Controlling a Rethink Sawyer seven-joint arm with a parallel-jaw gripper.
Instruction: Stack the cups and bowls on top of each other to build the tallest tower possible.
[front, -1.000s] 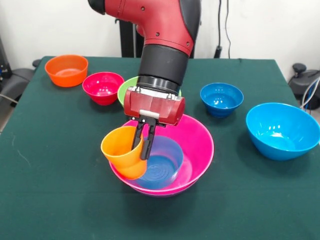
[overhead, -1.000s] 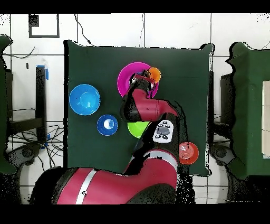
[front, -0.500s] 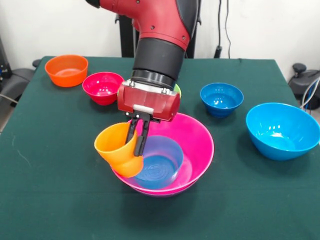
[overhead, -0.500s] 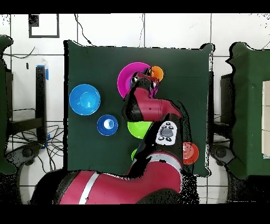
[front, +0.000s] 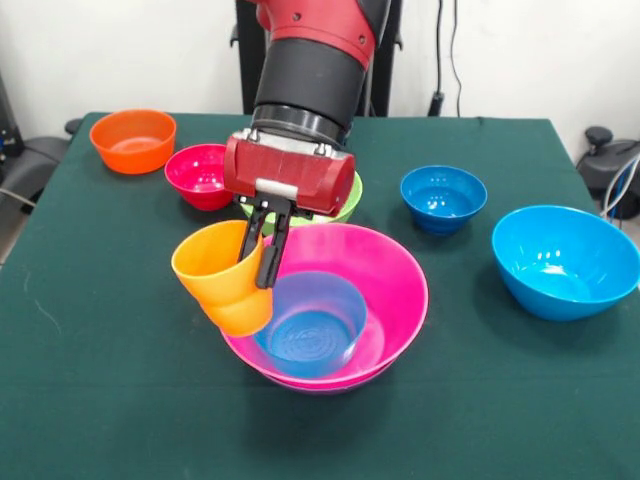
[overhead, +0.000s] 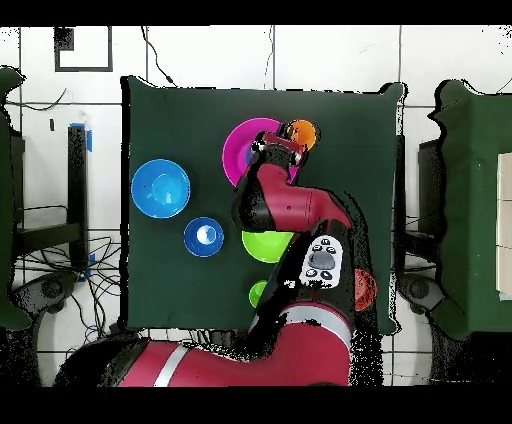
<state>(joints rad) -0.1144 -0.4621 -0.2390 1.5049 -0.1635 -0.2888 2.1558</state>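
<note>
The tool (front: 262, 252) pinches the tilted orange cup's (front: 222, 280) rim, its arm hiding most of the lime bowl (front: 345, 198).

Bright, even light; glossy highlights; soft shadows

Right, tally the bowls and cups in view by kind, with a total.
Bowls: 7 (orange bowl, red bowl, lime green bowl, dark-blue bowl, sky-blue bowl, pink bowl, light-blue bowl inside the pink bowl)
Cups: 2 (orange cup held by the gripper; light green cup, seen overhead only)
Total: 9
</note>
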